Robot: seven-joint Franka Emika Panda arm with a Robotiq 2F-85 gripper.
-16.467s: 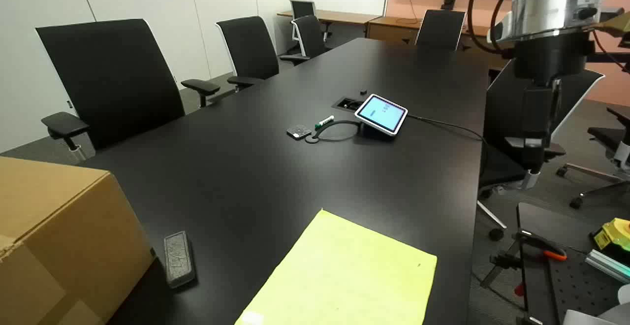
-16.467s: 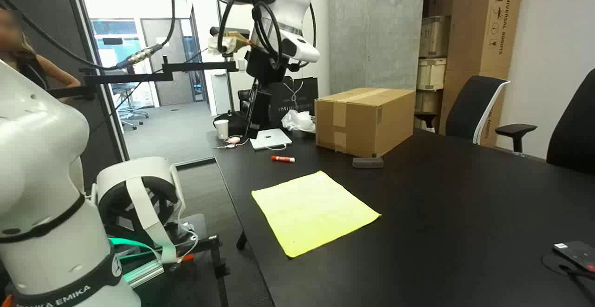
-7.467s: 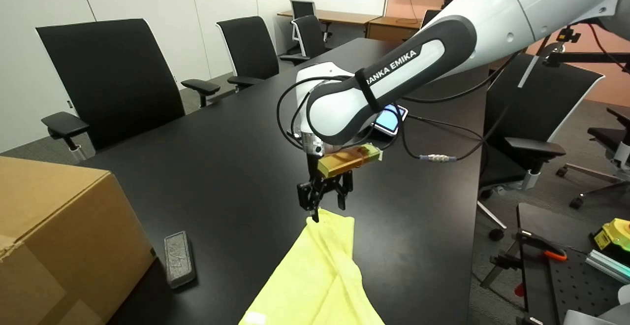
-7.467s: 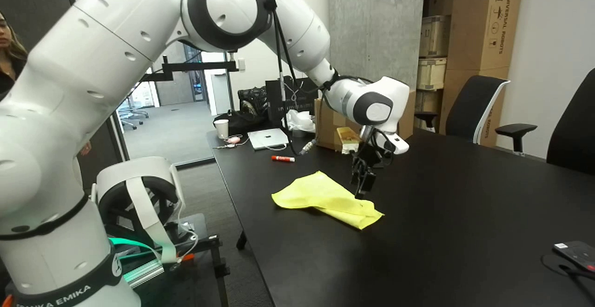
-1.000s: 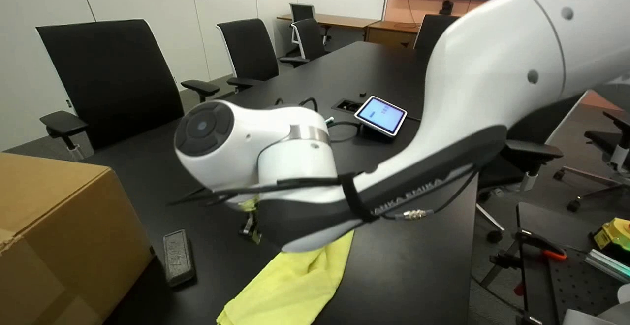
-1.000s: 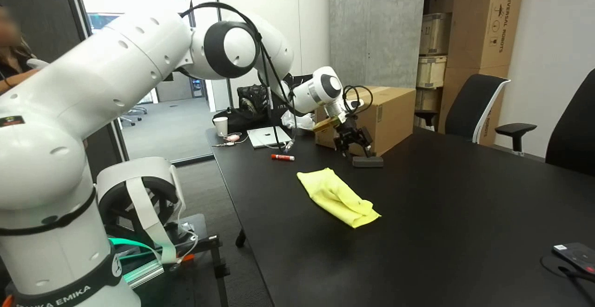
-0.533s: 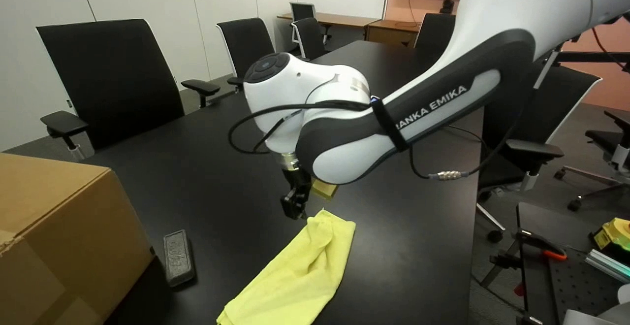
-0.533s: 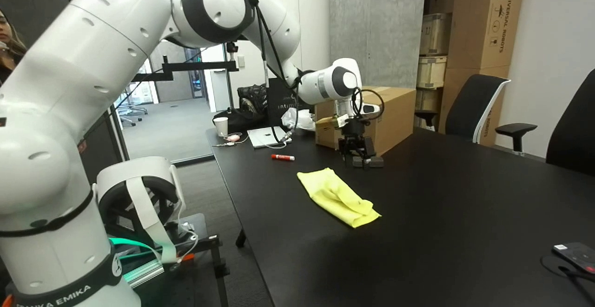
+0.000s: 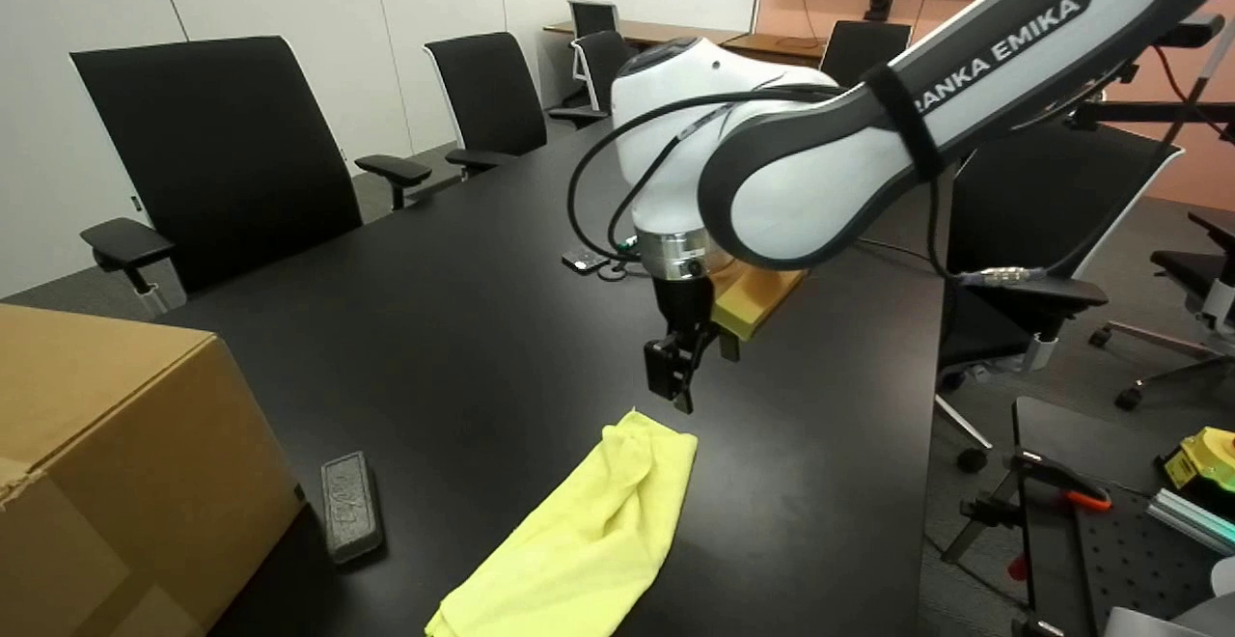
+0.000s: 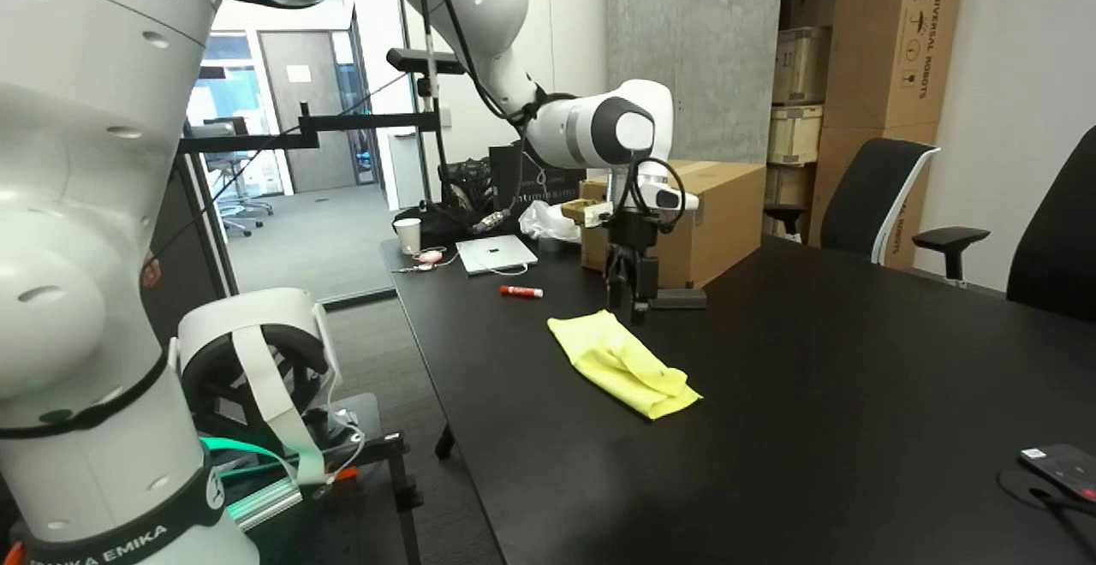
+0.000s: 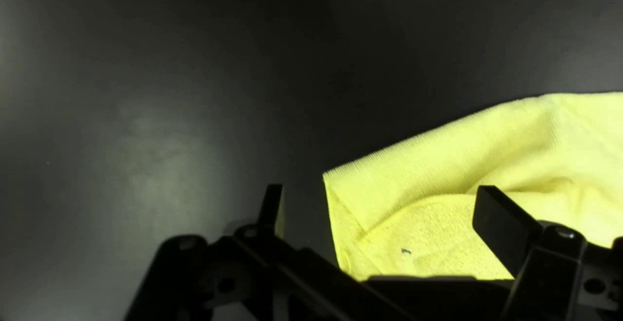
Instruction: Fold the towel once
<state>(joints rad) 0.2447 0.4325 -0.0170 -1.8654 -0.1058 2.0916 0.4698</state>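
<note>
The yellow-green towel lies on the black table, folded over into a narrow, wrinkled strip. It also shows in an exterior view, with a raised crease along its top. In the wrist view the towel shows a ribbed face, a fuzzy folded-over layer and a dark speck. My gripper is open and empty above the table, just past one end of the towel in that exterior view. In the wrist view its fingers stand wide apart, one over bare table and one over the towel. Its fingertips are apart from the cloth.
A brown cardboard box and a dark grey eraser stand beside the towel. A red marker, a laptop and a white cup lie farther along the table. A remote-like device sits at the right.
The towel lay flat 16.5 s ago and was partly folded 7.5 s ago; now it is a narrower strip. In the last second my open gripper straightened and moved away from the box; the towel stayed still.
</note>
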